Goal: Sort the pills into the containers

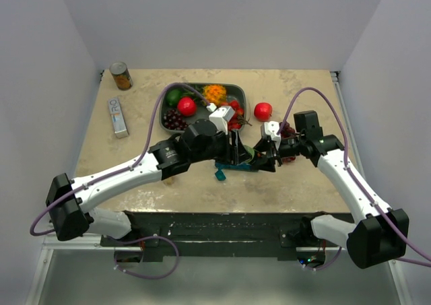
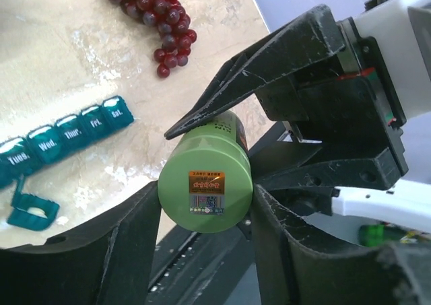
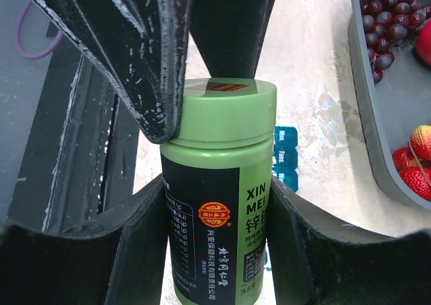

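Observation:
A green pill bottle (image 3: 215, 150) with a black label is held in the air between both grippers. My right gripper (image 3: 217, 231) is shut on the bottle's body. My left gripper (image 2: 205, 204) is shut on its green cap (image 2: 205, 184), which carries an orange sticker. In the top view the two grippers meet at mid-table, left gripper (image 1: 237, 149) and right gripper (image 1: 264, 155). The teal-blue container strip (image 2: 67, 133), lettered with weekdays, lies on the table under them, one lid open at the left end. The teal piece (image 2: 30, 211) beside it is its open lid, still attached. No loose pills show.
A grey fruit tray (image 1: 237, 89) with fruit stands at the back. A red fruit (image 1: 262, 110) and a grape bunch (image 2: 158, 15) lie on the table to the right. A tin can (image 1: 121, 76) and a white box (image 1: 118, 116) are at the far left.

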You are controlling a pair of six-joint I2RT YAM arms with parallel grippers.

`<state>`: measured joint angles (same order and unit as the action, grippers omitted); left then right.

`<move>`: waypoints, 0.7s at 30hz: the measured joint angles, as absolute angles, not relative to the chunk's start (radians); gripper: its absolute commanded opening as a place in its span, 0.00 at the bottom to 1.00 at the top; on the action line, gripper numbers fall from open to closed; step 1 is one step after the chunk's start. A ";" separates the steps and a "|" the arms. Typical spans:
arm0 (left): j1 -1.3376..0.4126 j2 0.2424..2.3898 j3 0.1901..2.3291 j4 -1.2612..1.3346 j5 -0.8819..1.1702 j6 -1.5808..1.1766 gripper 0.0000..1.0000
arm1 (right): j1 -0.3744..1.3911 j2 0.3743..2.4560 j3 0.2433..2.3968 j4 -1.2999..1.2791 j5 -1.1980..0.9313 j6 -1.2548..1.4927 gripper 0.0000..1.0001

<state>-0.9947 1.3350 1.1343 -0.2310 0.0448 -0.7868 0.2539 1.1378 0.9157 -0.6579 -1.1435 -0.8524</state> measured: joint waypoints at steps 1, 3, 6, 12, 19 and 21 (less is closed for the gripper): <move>-0.995 1.336 1.135 -0.229 0.049 -0.765 0.30 | 0.253 1.138 0.916 -0.658 -1.143 -0.853 0.00; -0.989 1.338 1.135 -0.218 0.091 -0.662 0.21 | 0.253 1.138 0.916 -0.661 -1.144 -0.854 0.00; -0.955 1.343 1.133 -0.203 0.236 -0.467 0.20 | 0.253 1.137 0.916 -0.673 -1.149 -0.854 0.00; -0.909 1.420 1.213 -0.318 0.506 0.121 0.40 | 0.255 1.137 0.909 -0.724 -1.139 -0.874 0.00; -0.881 1.437 1.224 -0.321 0.549 0.341 0.99 | 0.250 1.137 0.908 -0.724 -1.118 -0.894 0.00; -0.861 1.367 1.126 -0.234 0.535 0.294 0.99 | 0.250 1.137 0.908 -0.716 -1.127 -0.896 0.00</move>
